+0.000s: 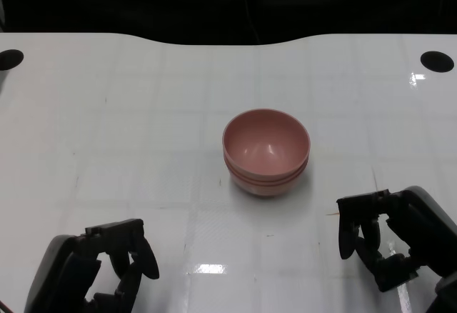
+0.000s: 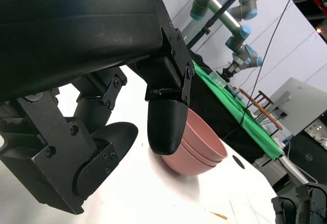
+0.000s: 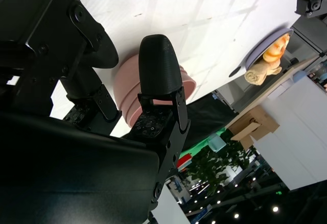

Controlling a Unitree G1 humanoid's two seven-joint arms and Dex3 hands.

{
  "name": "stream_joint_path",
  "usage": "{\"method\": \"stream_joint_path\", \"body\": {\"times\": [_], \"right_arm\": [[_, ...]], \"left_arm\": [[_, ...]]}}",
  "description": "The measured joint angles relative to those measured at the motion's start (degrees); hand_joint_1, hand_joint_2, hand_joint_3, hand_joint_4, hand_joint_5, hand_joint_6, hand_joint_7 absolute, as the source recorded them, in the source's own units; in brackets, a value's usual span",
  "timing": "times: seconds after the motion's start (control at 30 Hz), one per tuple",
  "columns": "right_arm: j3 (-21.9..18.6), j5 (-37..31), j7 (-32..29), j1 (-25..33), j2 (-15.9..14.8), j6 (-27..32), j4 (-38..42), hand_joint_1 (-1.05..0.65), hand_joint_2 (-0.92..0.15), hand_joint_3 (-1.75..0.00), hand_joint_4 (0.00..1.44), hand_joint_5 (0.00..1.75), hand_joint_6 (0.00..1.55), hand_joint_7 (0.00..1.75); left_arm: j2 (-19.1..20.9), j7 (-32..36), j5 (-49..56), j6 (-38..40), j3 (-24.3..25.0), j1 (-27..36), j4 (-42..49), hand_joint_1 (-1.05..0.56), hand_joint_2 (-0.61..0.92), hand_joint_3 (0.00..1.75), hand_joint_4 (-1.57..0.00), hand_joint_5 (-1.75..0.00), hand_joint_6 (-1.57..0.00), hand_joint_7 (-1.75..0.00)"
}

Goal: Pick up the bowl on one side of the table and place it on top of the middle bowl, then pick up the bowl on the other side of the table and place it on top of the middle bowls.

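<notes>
A stack of pink bowls (image 1: pixel 266 151) stands nested in the middle of the white table (image 1: pixel 143 113). The left wrist view shows the stack (image 2: pixel 202 150) beyond my fingers, and the right wrist view shows it (image 3: pixel 127 88) partly hidden behind a finger. My left hand (image 1: pixel 107 266) hovers at the near left, well away from the stack, fingers closed and holding nothing. My right hand (image 1: pixel 389 241) sits at the near right, a short way from the stack, also holding nothing with its fingers closed.
Two dark round holes (image 1: pixel 437 61) (image 1: pixel 10 58) mark the table's far corners. Another robot arm (image 2: pixel 230 9) and a green-covered table (image 2: pixel 245 116) stand beyond the table in the left wrist view.
</notes>
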Motion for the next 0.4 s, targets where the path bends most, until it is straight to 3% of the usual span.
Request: {"method": "stream_joint_path", "body": {"times": [0.4], "right_arm": [[-0.03,-0.27,-0.33,-1.76,1.24,-2.09,4.34,0.21,0.02,-1.75,1.05,1.74,0.97,1.5]], "left_arm": [[-0.18,0.0,-0.82,-0.27,0.0,-1.01,2.88,-0.01,0.2,1.61,-0.93,-1.62,-0.93,-1.34]]}}
